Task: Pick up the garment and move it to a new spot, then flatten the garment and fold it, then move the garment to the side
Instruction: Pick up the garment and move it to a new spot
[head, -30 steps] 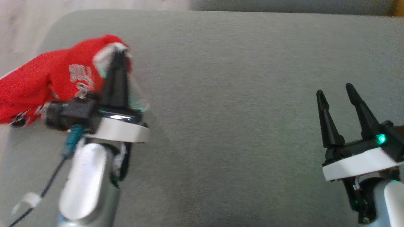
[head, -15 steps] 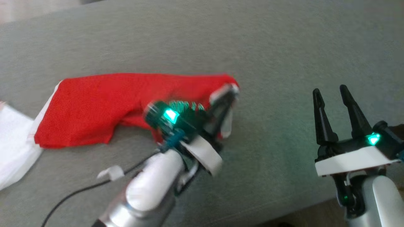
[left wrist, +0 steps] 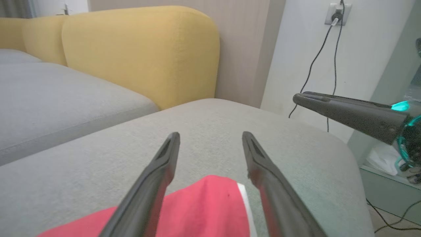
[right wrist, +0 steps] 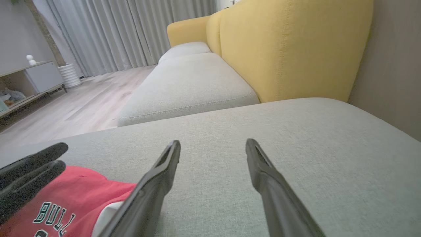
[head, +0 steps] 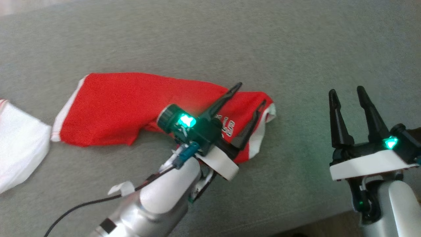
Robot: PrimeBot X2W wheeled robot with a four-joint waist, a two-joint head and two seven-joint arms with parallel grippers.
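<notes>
The red garment (head: pixel 111 108) lies stretched out on the grey sofa cushion (head: pixel 210 42), with a white cloth (head: pixel 19 141) just beside its left end. The left gripper (head: pixel 251 92) hovers over the garment's right end, jaws apart, gripping nothing. The right gripper (head: pixel 346 90) hangs well off to the right, jaws apart too. A yellow backrest (left wrist: pixel 141 49) rises behind, and grey curtains (right wrist: pixel 131 33) hang beyond the wooden floor (right wrist: pixel 82 105).

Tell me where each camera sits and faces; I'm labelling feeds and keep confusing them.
Head view: on the head, looking down at the grey fabric cushion; open left gripper over the white-trimmed red jersey garment, open right gripper beside.
Left wrist view: on that wrist, facing the yellow upholstered backrest; own fingers below, right gripper at right.
Right wrist view: likewise facing the backrest; own fingers below, left gripper at left.
Shared: all show garment and cushion.
</notes>
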